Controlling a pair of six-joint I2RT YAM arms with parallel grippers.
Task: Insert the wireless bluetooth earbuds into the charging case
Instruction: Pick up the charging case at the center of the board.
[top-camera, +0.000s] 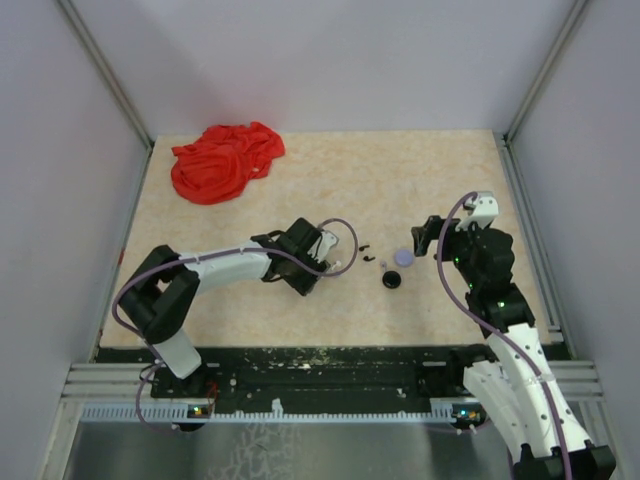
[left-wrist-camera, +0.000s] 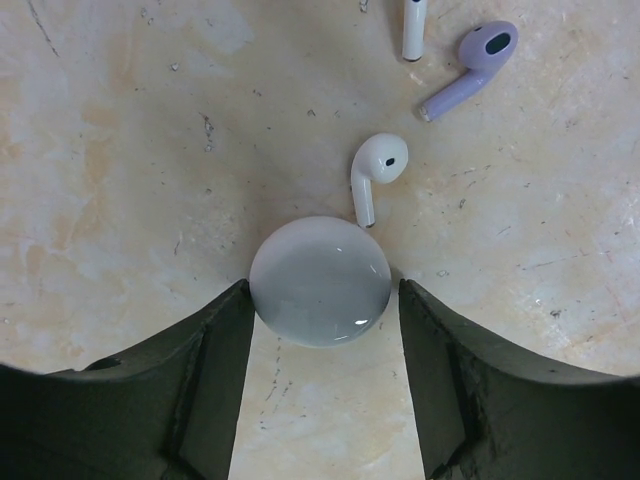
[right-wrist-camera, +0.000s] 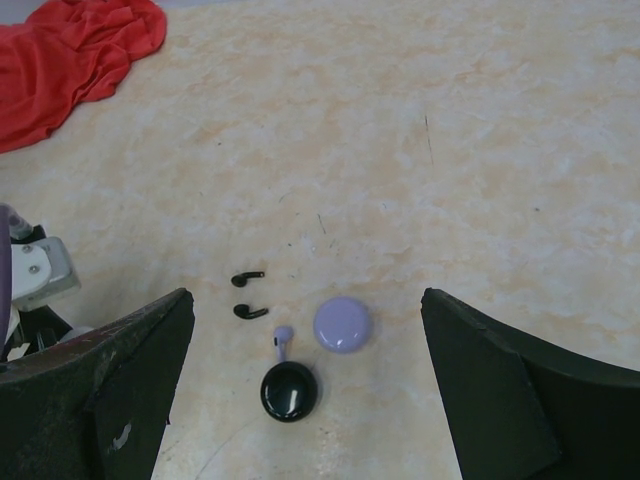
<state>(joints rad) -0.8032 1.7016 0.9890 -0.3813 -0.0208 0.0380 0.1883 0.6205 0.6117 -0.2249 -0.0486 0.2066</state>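
A white round case (left-wrist-camera: 320, 282) lies on the table between the tips of my left gripper (left-wrist-camera: 323, 292). The jaws are open; the left finger touches the case and the right one stands a hair off it. A white earbud (left-wrist-camera: 375, 175) lies just beyond the case, with a lavender earbud (left-wrist-camera: 470, 70) and a second white earbud (left-wrist-camera: 412, 28) farther off. My right gripper (right-wrist-camera: 305, 295) is wide open and empty, held above a black case (right-wrist-camera: 290, 390), a lavender case (right-wrist-camera: 343, 323), a lavender earbud (right-wrist-camera: 283, 340) and two black earbuds (right-wrist-camera: 248, 277).
A crumpled red cloth (top-camera: 225, 160) lies at the far left of the table. The black case (top-camera: 391, 280) and lavender case (top-camera: 403, 258) sit between the two arms. Grey walls close in the table on three sides.
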